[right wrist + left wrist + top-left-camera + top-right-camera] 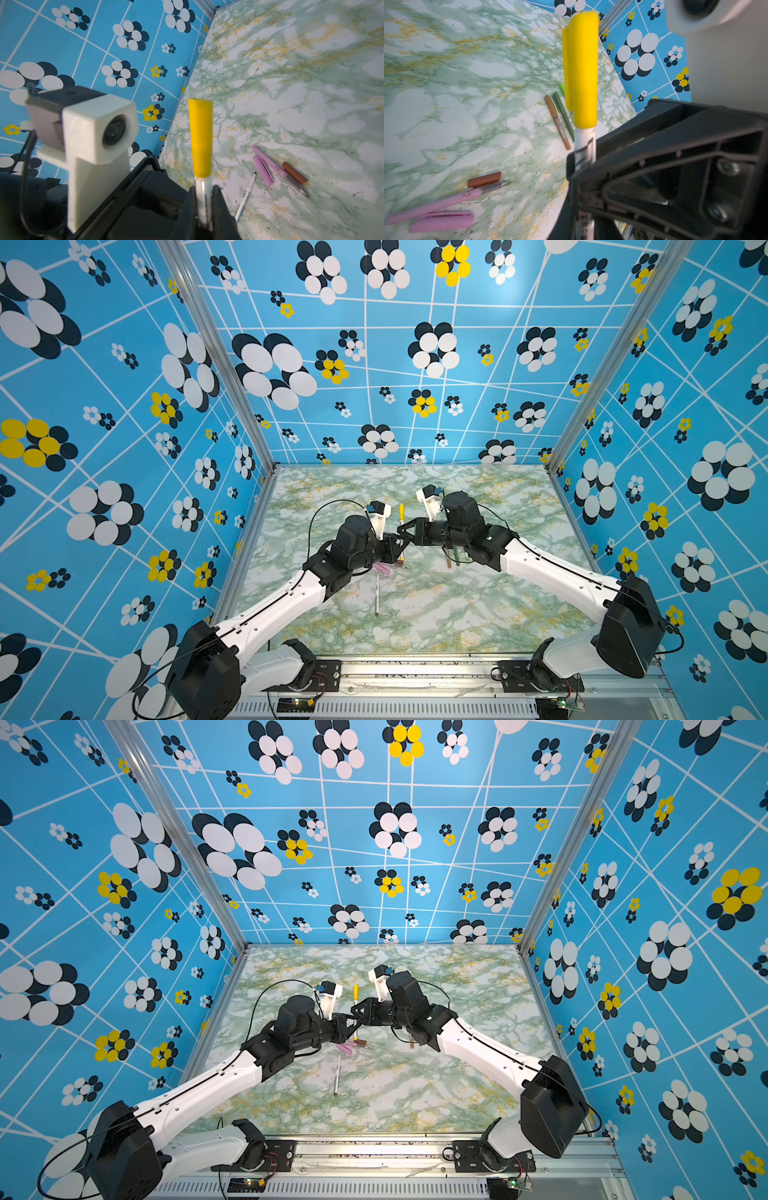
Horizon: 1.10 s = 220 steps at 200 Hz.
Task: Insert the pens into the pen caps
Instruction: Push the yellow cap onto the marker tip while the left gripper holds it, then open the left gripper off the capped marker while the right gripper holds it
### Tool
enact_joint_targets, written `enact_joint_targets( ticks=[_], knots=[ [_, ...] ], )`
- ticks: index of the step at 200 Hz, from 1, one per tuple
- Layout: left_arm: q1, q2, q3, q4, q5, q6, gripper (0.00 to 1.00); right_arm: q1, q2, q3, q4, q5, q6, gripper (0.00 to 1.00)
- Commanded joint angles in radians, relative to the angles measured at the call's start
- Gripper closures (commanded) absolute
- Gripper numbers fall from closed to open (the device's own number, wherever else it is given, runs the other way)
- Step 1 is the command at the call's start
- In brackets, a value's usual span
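A white pen (203,195) with a yellow pen cap (201,137) on its far end stands between both grippers above the table's middle, as the yellow cap (401,512) shows in a top view. My right gripper (204,199) is shut on the white barrel just below the cap. My left gripper (584,224) is shut on the same barrel further down, tip to tip with the right gripper (402,531). On the table lie a pink pen (433,204), a pink cap (442,221), a brown cap (484,179) and an uncapped white pen (246,195).
A tan pen (557,122) and a dark green pen (563,116) lie side by side under the right arm, with a light green cap (562,89) beyond them. The marble table (478,614) is walled by blue patterned panels on three sides.
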<state>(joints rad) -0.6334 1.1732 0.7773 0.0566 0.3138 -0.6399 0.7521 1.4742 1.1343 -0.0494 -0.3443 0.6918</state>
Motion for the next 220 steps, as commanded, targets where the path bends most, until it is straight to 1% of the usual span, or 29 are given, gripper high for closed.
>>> enact_joint_targets(
  ticks=[1,28,52,61,86,96,104,107,115,134,170,199,220],
  knots=[
    [-0.005,0.018,0.005,0.042,-0.015,-0.01,1.0,0.004,-0.014,0.031,-0.03,-0.002,-0.01,0.9],
    [-0.005,0.018,0.008,0.043,-0.004,-0.007,1.0,0.004,-0.012,0.032,-0.027,0.004,-0.011,0.97],
    [-0.004,0.013,0.005,0.041,0.01,-0.009,1.0,0.004,-0.013,0.037,-0.033,0.026,-0.015,1.0],
    [-0.005,0.009,0.001,0.037,0.013,-0.01,0.9,0.004,-0.012,0.046,-0.046,0.044,-0.016,1.0],
    [-0.006,-0.026,-0.025,0.013,0.005,-0.009,0.64,-0.003,-0.011,0.065,-0.112,0.145,-0.013,1.0],
    [-0.006,-0.048,-0.041,-0.003,-0.006,-0.004,0.58,-0.012,-0.008,0.069,-0.142,0.176,-0.008,1.0],
    [-0.005,-0.064,-0.056,-0.018,-0.02,-0.002,0.58,-0.022,-0.009,0.069,-0.162,0.198,0.0,1.0],
    [-0.005,-0.072,-0.062,-0.023,-0.025,-0.001,0.53,-0.025,-0.008,0.068,-0.168,0.204,0.003,1.0],
    [-0.005,-0.091,-0.079,-0.034,-0.038,0.0,0.51,-0.037,-0.006,0.061,-0.185,0.217,0.011,1.0],
    [-0.005,-0.131,-0.122,-0.056,-0.065,-0.004,0.49,-0.065,0.012,0.049,-0.226,0.225,0.019,1.0],
    [-0.004,-0.196,-0.16,-0.09,-0.107,0.003,0.48,-0.1,0.089,0.043,-0.327,0.258,-0.013,1.0],
    [-0.002,-0.212,-0.159,-0.104,-0.117,0.013,0.47,-0.115,0.182,0.055,-0.383,0.274,-0.06,1.0],
    [0.001,-0.213,-0.159,-0.106,-0.114,0.015,0.48,-0.117,0.259,0.1,-0.445,0.285,-0.101,1.0]
  ],
)
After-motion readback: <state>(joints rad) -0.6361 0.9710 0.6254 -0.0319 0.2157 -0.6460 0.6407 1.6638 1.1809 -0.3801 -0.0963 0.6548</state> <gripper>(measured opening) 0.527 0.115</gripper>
